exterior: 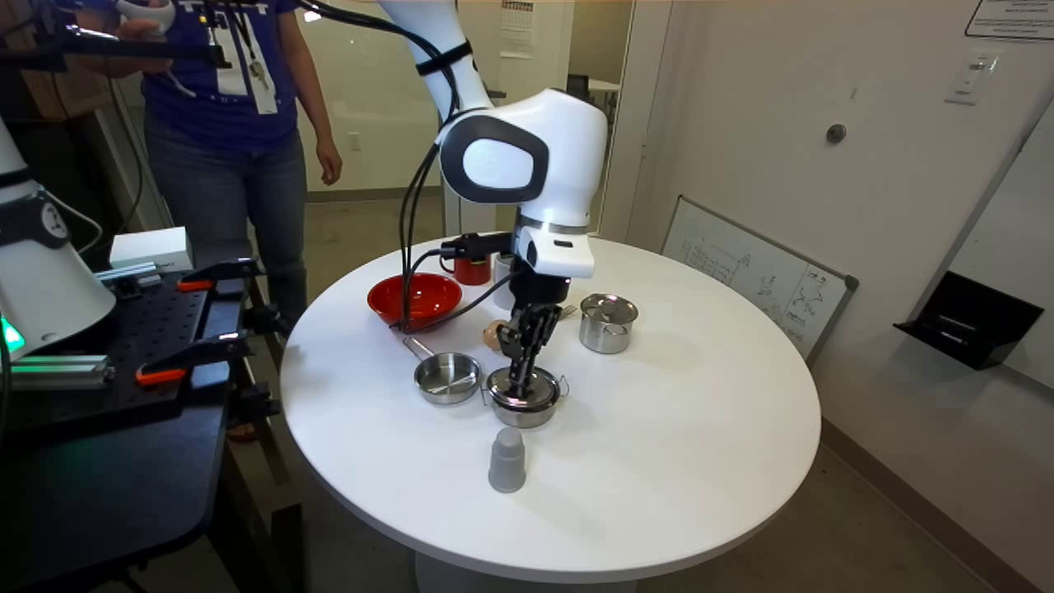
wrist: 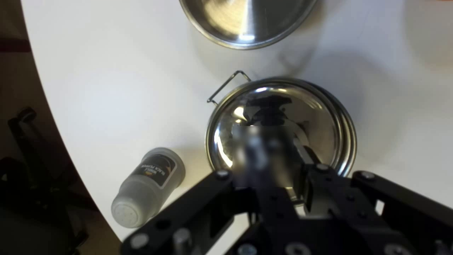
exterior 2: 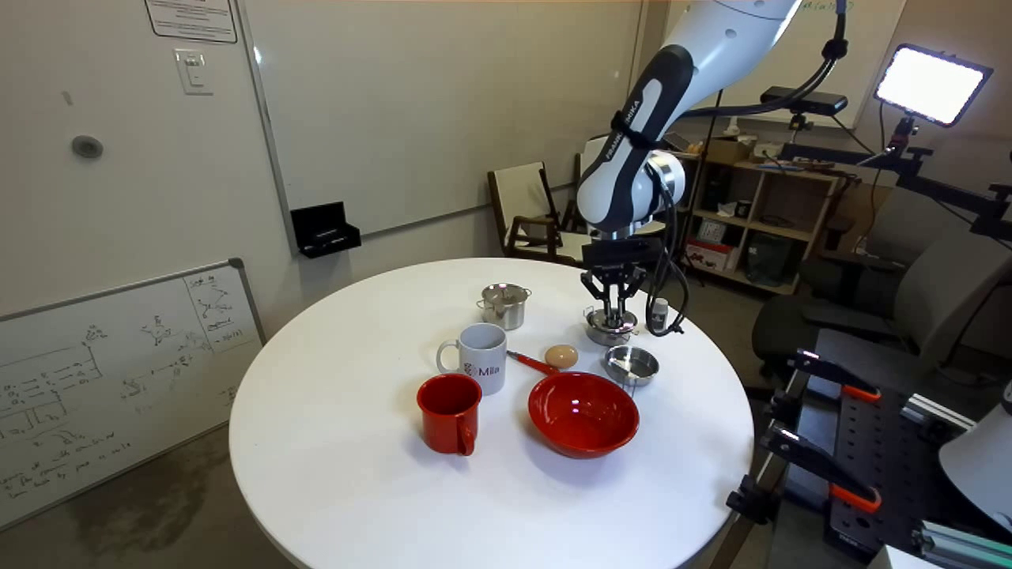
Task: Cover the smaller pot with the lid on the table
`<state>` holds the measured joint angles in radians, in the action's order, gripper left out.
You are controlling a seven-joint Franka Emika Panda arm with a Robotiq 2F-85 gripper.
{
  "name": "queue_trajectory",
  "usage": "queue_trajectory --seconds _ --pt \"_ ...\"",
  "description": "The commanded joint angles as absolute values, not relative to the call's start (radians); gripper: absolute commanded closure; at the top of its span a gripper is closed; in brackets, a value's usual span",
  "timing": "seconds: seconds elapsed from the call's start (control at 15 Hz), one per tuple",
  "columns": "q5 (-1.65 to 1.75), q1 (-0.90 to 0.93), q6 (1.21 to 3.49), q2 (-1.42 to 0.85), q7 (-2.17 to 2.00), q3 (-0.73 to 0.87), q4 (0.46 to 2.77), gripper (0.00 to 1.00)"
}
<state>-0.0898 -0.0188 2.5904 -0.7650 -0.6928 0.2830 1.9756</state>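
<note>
The lid [exterior: 543, 390], a shiny round steel disc, lies on or just above a low steel pot [exterior: 529, 418] with two wire side handles, the shorter of the two pots. In the wrist view, the lid [wrist: 311, 118] sits slightly to the left over the pot's rim [wrist: 351, 138]; I cannot tell whether it is fully seated. My gripper [exterior 2: 613, 319] points straight down, its fingers close together at the lid's middle, seemingly shut on the knob, which is hidden. A taller, mug-sized steel pot [exterior: 607, 336] stands apart; its top looks covered, but this is unclear.
A steel pan [exterior: 447, 389] stands close beside the low pot. A grey pepper bottle [exterior: 507, 466] stands near the table edge. An egg [exterior 2: 560, 356], a red-handled utensil [exterior 2: 534, 363], white mug [exterior 2: 484, 360], red mug [exterior 2: 443, 423] and red bowl [exterior 2: 583, 419] stand nearby.
</note>
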Motion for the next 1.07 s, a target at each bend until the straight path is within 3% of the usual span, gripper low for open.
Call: queue_trajectory --seconds 0.0,0.07,0.13,0.87,0.93,1.0 --pt "-0.107 -0.022 2.601 -0.784 -0.7 0.284 1.956 0.95" --pt "-0.108 -0.025 2.601 -0.786 -0.699 0.282 1.955 0.83" --pt "-0.109 -0.026 2.6 -0.788 -0.698 0.282 1.953 0.95" --pt "-0.106 -0.037 2.59 -0.817 -0.692 0.284 1.908 0.95" --pt "-0.107 -0.038 2.589 -0.818 -0.692 0.283 1.906 0.91" --pt "-0.108 -0.04 2.589 -0.819 -0.691 0.282 1.905 0.56"
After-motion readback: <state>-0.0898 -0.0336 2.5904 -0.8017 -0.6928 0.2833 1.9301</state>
